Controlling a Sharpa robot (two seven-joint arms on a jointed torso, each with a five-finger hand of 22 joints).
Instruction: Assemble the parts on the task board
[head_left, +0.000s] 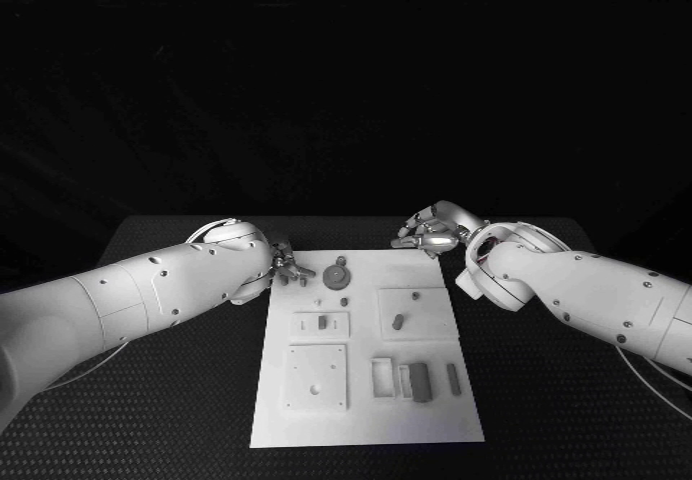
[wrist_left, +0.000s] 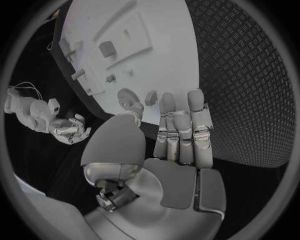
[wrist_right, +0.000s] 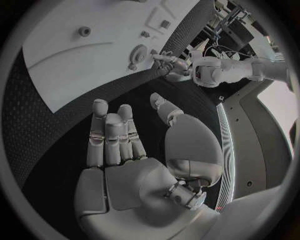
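The white task board (head_left: 361, 410) lies in the middle of the black table. On it are a round grey part (head_left: 338, 274) near the far edge, small parts (head_left: 322, 323) (head_left: 397, 321) in raised plates, and long bars (head_left: 420, 381) (head_left: 453, 376) by a small frame (head_left: 384, 377). My left hand (head_left: 289, 268) is down at the board's far left corner, just left of the round part, holding nothing. In the left wrist view its fingers (wrist_left: 180, 125) are straight and side by side. My right hand (head_left: 430, 232) is beyond the board's far right corner; its fingers (wrist_right: 112, 135) are spread and hold nothing.
A square plate with a hole (head_left: 316, 376) sits at the board's near left. Black textured table (head_left: 577, 400) surrounds the board on all sides. The round part (wrist_right: 138, 52) and my left hand (wrist_right: 167, 62) also appear in the right wrist view.
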